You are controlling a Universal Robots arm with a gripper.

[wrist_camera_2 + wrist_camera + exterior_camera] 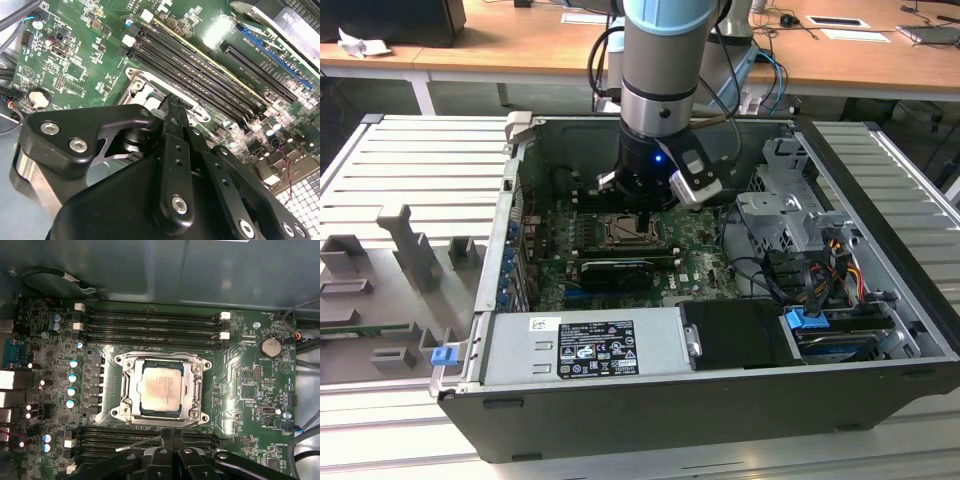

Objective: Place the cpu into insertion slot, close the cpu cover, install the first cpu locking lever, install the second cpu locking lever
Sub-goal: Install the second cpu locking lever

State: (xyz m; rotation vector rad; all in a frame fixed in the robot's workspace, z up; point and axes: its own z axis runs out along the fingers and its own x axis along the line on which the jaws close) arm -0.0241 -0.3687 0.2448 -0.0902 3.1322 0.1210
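Observation:
The cpu (161, 390), a pale tan-silver square, lies flat in the insertion slot (116, 414) on the green board. The silver cpu cover (127, 385) lies down around it, framing the chip. My gripper (173, 436) is at the socket's edge with its black fingers (167, 440) pressed together, shut with nothing seen between them. A thin metal locking lever (137, 444) sticks out sideways from beside the fingertips, over the memory slots. In the second wrist view my gripper (172, 102) touches the socket's metal frame (142, 87). In the exterior view my gripper (642, 208) hangs just above the socket (633, 232).
The board sits inside an open computer case (720, 420). A long black card (615, 270) lies just in front of the socket, a power supply (580, 345) nearer still. Drive cage and cables (810, 280) crowd the exterior view's right. Memory slots (150, 320) flank the socket.

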